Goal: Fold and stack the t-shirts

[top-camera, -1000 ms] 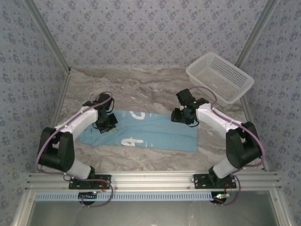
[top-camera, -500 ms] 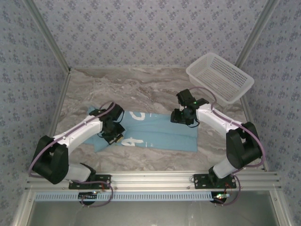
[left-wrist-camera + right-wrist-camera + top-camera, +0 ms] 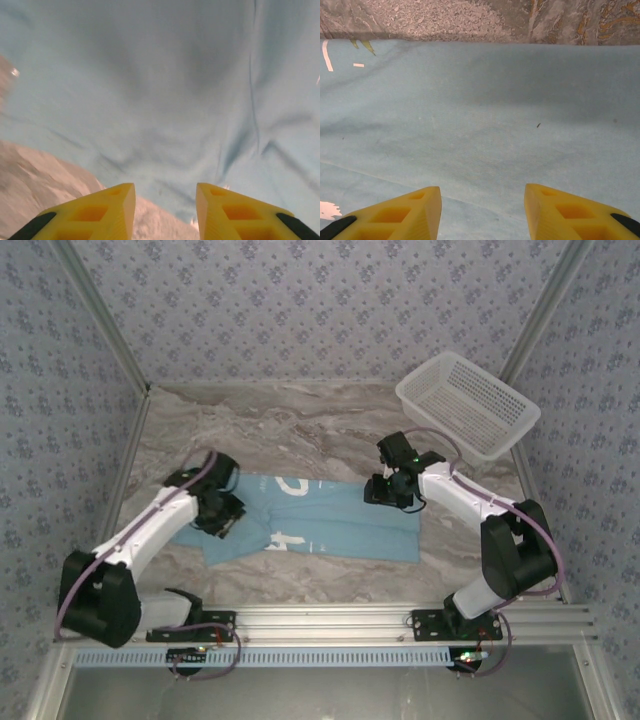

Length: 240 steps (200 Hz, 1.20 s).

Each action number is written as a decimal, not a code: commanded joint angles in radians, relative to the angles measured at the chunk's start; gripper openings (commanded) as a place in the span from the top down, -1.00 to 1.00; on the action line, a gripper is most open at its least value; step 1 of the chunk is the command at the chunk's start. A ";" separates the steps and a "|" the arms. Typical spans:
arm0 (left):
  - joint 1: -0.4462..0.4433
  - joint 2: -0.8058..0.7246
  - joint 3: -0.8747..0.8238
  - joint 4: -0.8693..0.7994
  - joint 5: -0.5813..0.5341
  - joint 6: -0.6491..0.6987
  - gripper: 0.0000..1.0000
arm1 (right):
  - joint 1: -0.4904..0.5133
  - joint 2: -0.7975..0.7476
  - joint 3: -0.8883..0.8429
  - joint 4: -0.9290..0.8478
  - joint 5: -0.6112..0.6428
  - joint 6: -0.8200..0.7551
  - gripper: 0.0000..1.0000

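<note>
T-shirt (image 3: 330,525): you see it lying as a long light-blue band across the middle of the surface (image 3: 300,425), running left to right. Its left end is rumpled, and white lettering shows left of centre. Your left gripper (image 3: 165,200) sits low over that left end, jaws apart, nothing between them. Your right gripper (image 3: 482,205) is over the shirt's far right edge, jaws apart too, empty. White basket (image 3: 468,405): far right corner, well apart from the shirt.

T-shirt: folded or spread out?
Partly folded. The t-shirt lies on the table as one long narrow band, its white lettering cut off at the long edges. It is not yet a compact fold.
</note>
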 commanded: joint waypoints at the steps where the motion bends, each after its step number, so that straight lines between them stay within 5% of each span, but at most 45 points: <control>1: 0.188 -0.046 -0.068 0.007 -0.013 0.247 0.28 | -0.005 -0.001 -0.003 0.003 -0.024 -0.028 0.02; 24: 0.366 -0.046 -0.121 0.193 0.090 0.394 0.27 | -0.005 0.011 0.002 0.014 -0.051 -0.036 0.01; 44: 0.424 0.033 -0.115 0.314 0.139 0.468 0.26 | -0.005 0.032 0.006 0.054 -0.105 -0.043 -0.01; 124: 0.428 0.231 -0.125 0.407 0.106 0.528 0.32 | -0.041 0.114 0.039 0.066 -0.167 -0.004 -0.04; 146: 0.428 0.234 -0.132 0.426 0.124 0.519 0.60 | -0.044 0.125 0.049 0.060 -0.167 -0.008 -0.04; 183: 0.428 0.122 -0.139 0.358 0.066 0.501 1.00 | -0.046 0.133 0.054 0.060 -0.160 -0.009 -0.03; 240: 0.428 -0.108 -0.224 0.211 -0.049 0.371 1.00 | -0.047 0.156 0.059 0.066 -0.153 -0.007 -0.02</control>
